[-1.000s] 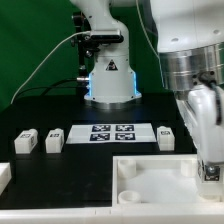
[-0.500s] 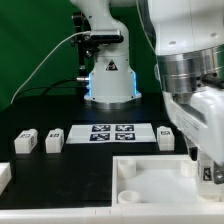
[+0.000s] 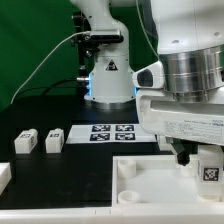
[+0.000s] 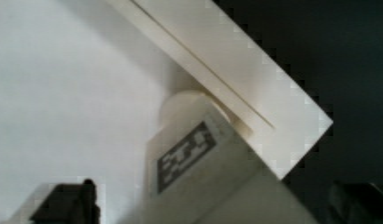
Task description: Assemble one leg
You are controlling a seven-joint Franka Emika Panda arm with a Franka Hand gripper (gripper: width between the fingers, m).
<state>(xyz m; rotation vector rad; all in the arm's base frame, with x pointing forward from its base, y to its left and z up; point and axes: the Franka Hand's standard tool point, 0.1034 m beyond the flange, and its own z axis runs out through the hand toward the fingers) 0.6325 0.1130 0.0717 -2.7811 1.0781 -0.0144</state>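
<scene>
One leg [image 3: 209, 172], a small white block with a black-and-white tag, stands at the corner of the large flat white panel [image 3: 150, 180] on the exterior view's right. My gripper [image 3: 203, 160] hangs over it with a finger on each side. In the wrist view the leg [image 4: 191, 150] lies between the dark fingertips [image 4: 65, 202], with pale panel showing between that finger and the leg. The jaws stand apart. Two more legs [image 3: 25, 141] [image 3: 54, 140] stand on the exterior view's left, and a further white block [image 3: 5, 174] shows at the edge.
The marker board [image 3: 112, 132] lies on the black table behind the panel. The arm's base [image 3: 110, 75] stands at the back with cables. The panel has a round socket [image 3: 127, 168] near its left corner. My wrist body hides the table's right part.
My wrist has turned about the leg, so the hand's broad side now faces the exterior camera and the leg shows below it. The leg on the panel stays where it was.
</scene>
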